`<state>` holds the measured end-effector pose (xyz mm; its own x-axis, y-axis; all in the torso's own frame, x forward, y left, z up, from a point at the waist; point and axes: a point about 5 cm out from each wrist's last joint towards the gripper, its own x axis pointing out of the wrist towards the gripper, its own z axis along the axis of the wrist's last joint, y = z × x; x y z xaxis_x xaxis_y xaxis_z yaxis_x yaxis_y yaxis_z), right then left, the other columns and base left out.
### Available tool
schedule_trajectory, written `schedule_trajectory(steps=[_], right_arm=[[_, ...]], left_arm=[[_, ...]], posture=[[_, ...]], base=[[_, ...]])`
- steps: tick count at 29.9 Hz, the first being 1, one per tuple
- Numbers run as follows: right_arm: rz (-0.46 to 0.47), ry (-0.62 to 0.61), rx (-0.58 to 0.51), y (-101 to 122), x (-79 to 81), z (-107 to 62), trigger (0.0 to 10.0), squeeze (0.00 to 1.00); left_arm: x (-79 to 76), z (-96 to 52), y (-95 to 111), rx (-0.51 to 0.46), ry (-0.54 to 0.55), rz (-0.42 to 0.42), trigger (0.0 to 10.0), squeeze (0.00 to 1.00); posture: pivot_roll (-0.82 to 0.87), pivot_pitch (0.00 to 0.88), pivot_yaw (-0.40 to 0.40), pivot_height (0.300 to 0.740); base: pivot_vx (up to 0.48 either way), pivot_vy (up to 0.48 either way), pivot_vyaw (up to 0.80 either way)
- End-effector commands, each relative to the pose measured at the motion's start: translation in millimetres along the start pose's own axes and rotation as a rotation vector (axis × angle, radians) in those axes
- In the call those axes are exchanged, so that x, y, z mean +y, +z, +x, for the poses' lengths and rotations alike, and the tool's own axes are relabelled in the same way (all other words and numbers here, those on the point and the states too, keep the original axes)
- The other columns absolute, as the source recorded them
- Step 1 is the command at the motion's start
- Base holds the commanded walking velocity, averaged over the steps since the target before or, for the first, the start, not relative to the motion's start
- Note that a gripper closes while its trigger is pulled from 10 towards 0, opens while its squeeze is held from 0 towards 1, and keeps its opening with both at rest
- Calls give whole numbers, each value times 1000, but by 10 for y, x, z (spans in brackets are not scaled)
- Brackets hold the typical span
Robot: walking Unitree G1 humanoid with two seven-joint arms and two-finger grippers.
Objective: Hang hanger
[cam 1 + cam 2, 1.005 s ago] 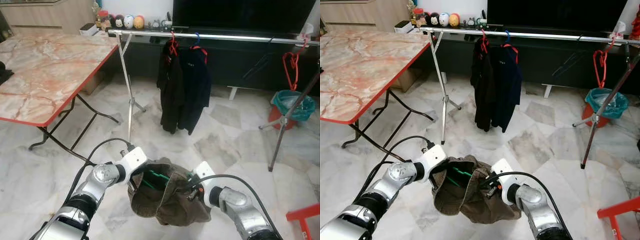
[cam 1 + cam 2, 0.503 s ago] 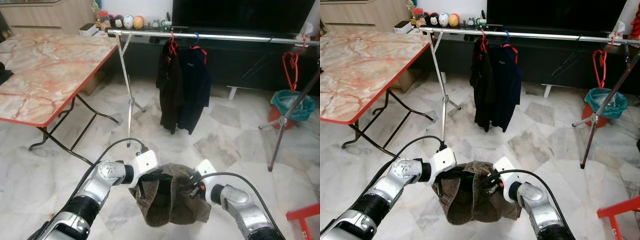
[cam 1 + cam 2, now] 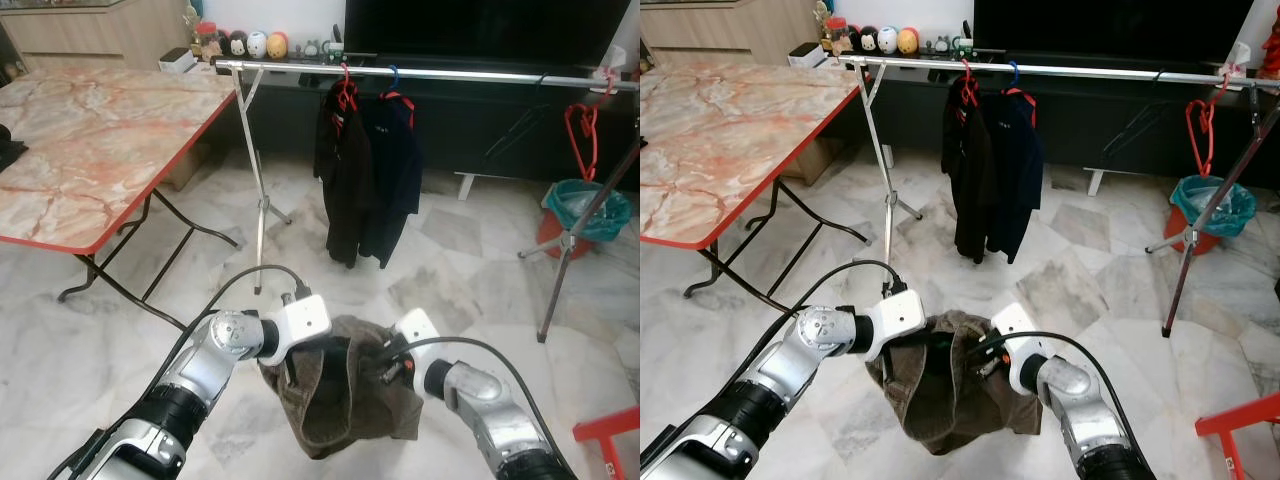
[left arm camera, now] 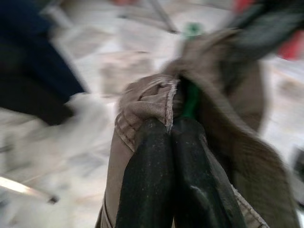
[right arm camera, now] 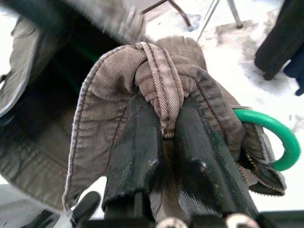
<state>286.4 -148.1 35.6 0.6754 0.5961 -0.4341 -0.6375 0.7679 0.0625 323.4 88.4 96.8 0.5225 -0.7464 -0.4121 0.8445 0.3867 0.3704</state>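
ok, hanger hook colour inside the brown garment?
Green hook, sticking out of the brown garment; clearest in the right wrist view.

green hanger (image 5: 278,142), inside brown garment (image 3: 345,395)

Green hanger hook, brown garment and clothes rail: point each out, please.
green hanger hook (image 5: 280,142), right wrist view, on the curved end poking out of the cloth.
brown garment (image 3: 345,400), left eye view, on the hanging front panel.
clothes rail (image 3: 480,75), left eye view, on the bare bar right of the hung clothes.
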Motion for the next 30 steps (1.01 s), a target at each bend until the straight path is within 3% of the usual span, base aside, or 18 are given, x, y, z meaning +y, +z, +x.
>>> schedule_trajectory(steps=[1,3,5,7,10,11,12,13,15,16,17,30], right_arm=[[-22,3,-50,133,13,32,10000,0],[-23,0,-48,128,11,26,10000,0],[-22,-3,-49,129,11,24,10000,0],[-21,-8,-50,135,8,23,10000,0],[-22,-21,-50,147,-9,25,10000,0],[-21,-23,-50,152,-14,26,10000,0],[-21,-27,-49,154,-19,25,10000,0],[-21,-30,-47,156,-24,25,10000,0],[-21,-37,-47,166,-39,25,10000,0],[-21,-38,-47,167,-40,24,10000,0],[-21,-38,-47,170,-41,25,10000,0],[-20,-36,-57,196,-14,50,10000,0]], left_arm=[[117,-38,10,-18,84,-6,10000,0],[205,-127,-117,20,176,-28,10000,0],[215,-155,-160,29,198,-29,10000,0],[186,-178,-223,40,195,-35,10000,0],[60,-182,-311,56,107,-42,10000,0],[16,-182,-327,56,72,-44,10000,157],[-8,-183,-334,57,51,-48,10000,157],[-28,-185,-340,58,33,-51,10000,333],[-65,-189,-353,58,-7,-48,10000,894],[-69,-189,-354,57,-11,-50,10000,894],[-70,-190,-348,53,-15,-45,10000,1000],[-77,-191,-300,31,-52,-19,10000,1000]], posture=[[109,0,21,740],[114,1,21,740],[114,1,20,740],[114,1,20,740],[113,1,15,740],[112,1,14,740],[113,1,14,740],[113,1,14,740],[113,2,11,740],[113,2,11,740],[114,2,10,740],[115,3,11,740]], base=[[0,0,0],[0,0,0],[0,0,0],[0,0,0],[0,0,0],[0,0,0],[0,0,0],[0,0,0],[0,0,0],[0,0,0],[0,0,0],[0,0,0]])
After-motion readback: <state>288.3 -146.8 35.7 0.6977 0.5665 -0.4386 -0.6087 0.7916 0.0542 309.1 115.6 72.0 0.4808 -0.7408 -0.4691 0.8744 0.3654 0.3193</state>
